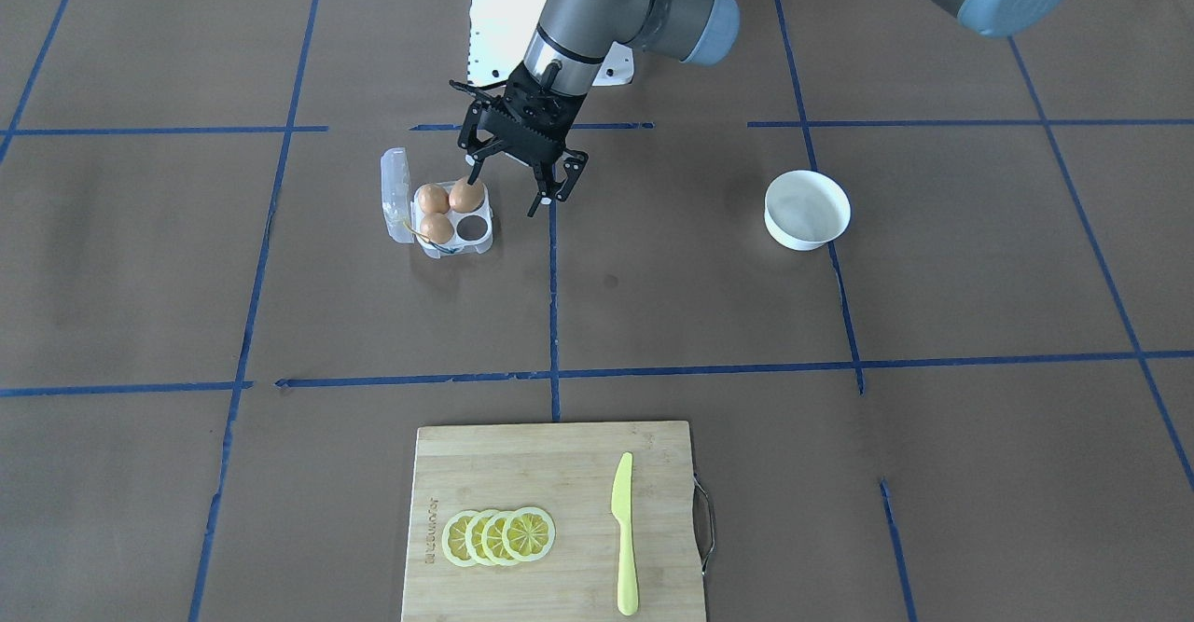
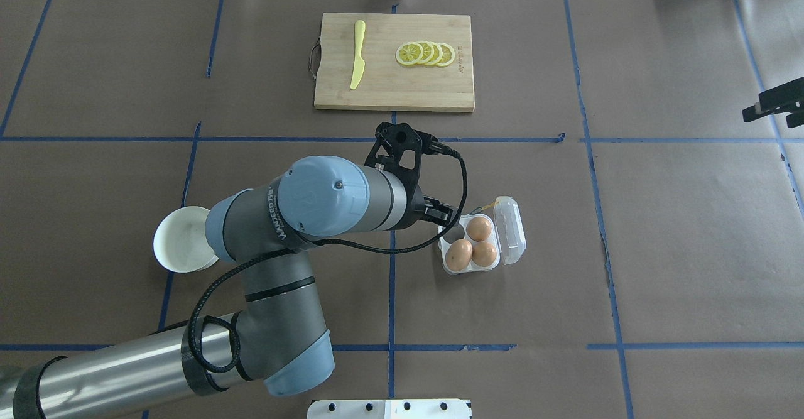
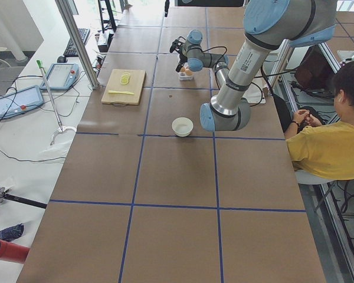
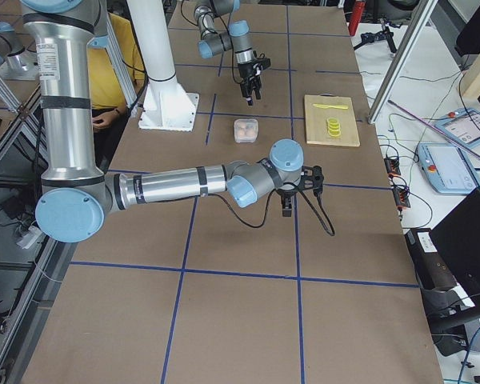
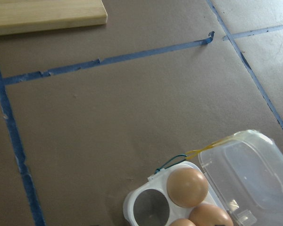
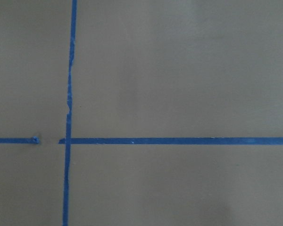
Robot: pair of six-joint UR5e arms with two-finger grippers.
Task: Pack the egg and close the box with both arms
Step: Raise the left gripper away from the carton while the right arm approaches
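Three of the four cups in the box (image 1: 485, 240) are filled. The egg (image 1: 466, 195) sitting right under one fingertip of the left claw (image 1: 508, 195) looks like the latest one seated. That claw is spread wide and grips nothing. One cup (image 1: 474, 227), next to that egg and just beside the claw, is bare. No loose egg shows on the table (image 1: 653, 324) or in the white bowl (image 1: 807, 209), which sits well off on the claw's other side, so packing is probably finished or nearly so. What clearly remains is the closing: the lid (image 1: 395, 184) lies folded back on the side of the box away from the claw. The right claw (image 2: 776, 106) hangs well apart from the box, and it is spread wide. The eggs are smooth, matte, tan-brown ovals. The box is thin clear plastic with rounded cups and a yellowish band at one end, likely light and prone to slide when pressed.
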